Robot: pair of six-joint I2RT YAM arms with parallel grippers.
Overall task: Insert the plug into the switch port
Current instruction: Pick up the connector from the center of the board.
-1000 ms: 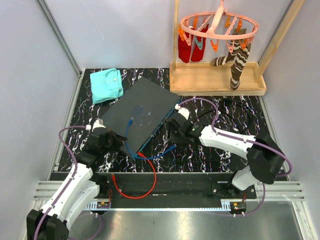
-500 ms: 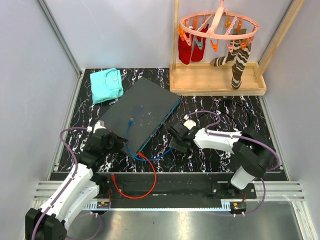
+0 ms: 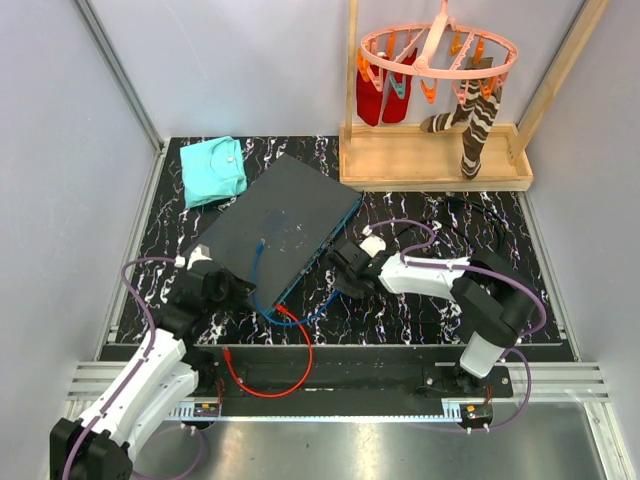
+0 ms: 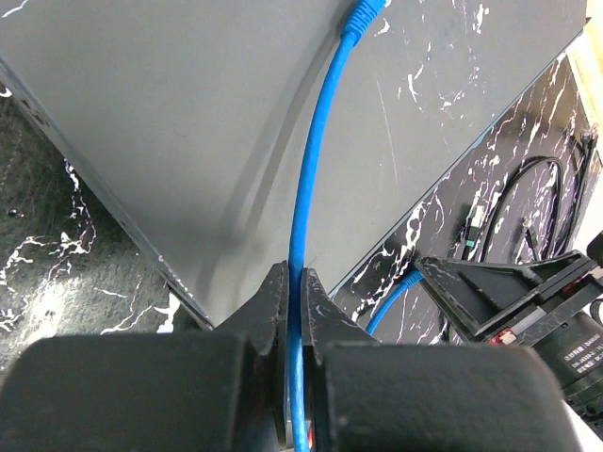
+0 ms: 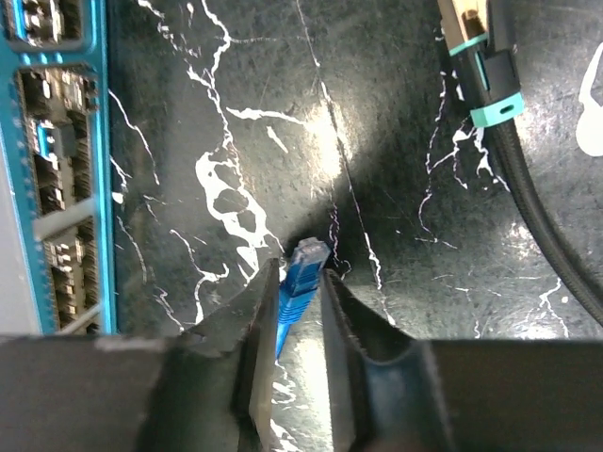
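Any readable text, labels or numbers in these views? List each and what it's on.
Nothing is legible in any view.
White print on the black wrist housing of the right arm, seen in the left wrist view: too small to read.
Port face of the switch: no readable markings.
Small stickers by the arm bases: blurred.
The plug and blue cable: no print visible.

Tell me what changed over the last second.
The right gripper drew back from the switch towards the near side, reached the loose blue plug, and its fingers are now shut on it, carried slightly back towards the sockets. The right elbow swung left. The left gripper kept pinching the blue cable over the switch. The switch, cloth and sock rack stayed put.
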